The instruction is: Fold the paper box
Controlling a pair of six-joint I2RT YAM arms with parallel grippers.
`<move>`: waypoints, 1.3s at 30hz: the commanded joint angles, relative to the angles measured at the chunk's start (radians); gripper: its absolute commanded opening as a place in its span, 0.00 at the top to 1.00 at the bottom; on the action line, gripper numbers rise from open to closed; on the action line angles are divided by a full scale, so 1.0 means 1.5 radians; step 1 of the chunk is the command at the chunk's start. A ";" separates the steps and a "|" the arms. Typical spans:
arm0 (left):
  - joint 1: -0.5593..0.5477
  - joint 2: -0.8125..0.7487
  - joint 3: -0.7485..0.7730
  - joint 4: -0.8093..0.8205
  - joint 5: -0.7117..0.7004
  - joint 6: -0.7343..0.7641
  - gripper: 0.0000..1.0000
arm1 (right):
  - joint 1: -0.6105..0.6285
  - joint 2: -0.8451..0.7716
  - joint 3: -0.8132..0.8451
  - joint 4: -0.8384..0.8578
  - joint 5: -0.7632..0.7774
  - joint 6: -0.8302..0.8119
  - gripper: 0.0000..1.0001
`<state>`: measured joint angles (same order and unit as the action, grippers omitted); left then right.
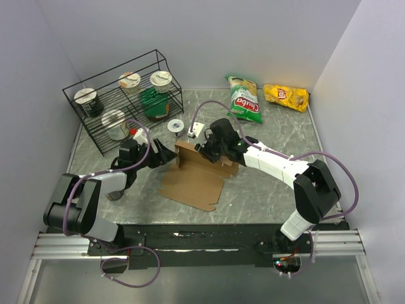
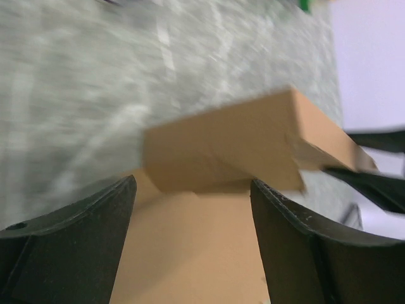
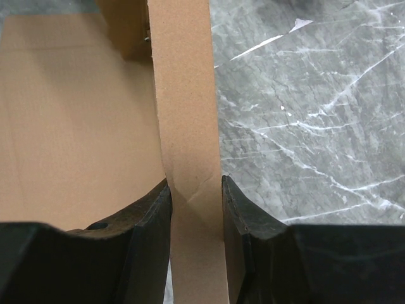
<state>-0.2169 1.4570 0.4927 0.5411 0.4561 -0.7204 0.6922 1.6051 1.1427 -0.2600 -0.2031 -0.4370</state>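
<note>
Brown paper box (image 1: 193, 180), cups (image 1: 84, 96) in rack (image 1: 93, 125)

Top view: grey marble-patterned tabletop (image 1: 272, 190), enclosed by pale walls (image 1: 266, 38); black wire rack (image 1: 107, 136) at 10 o'clock, set at a slant; three foil-lidded cups along its rear tier, left cup (image 1: 85, 96), middle cup (image 1: 129, 80), right cup (image 1: 161, 78); a fourth, front cup (image 1: 114, 118), on the lower tier; green packet (image 1: 154, 103) at the rack's right end; small white disc (image 1: 174, 126) at 12 o'clock, near the rack; green chip bag (image 1: 245, 99) at 1 o'clock; yellow Lay's bag (image 1: 286, 96) just beside it at 2 o'clock.
</note>
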 commanded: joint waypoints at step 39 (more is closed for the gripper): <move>-0.097 -0.004 -0.005 0.079 -0.016 0.128 0.45 | 0.006 -0.013 -0.036 0.003 0.001 0.027 0.70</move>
<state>-0.3561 1.4689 0.4805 0.6014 0.4210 -0.5728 0.6922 1.5997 1.1244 -0.2264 -0.1974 -0.4191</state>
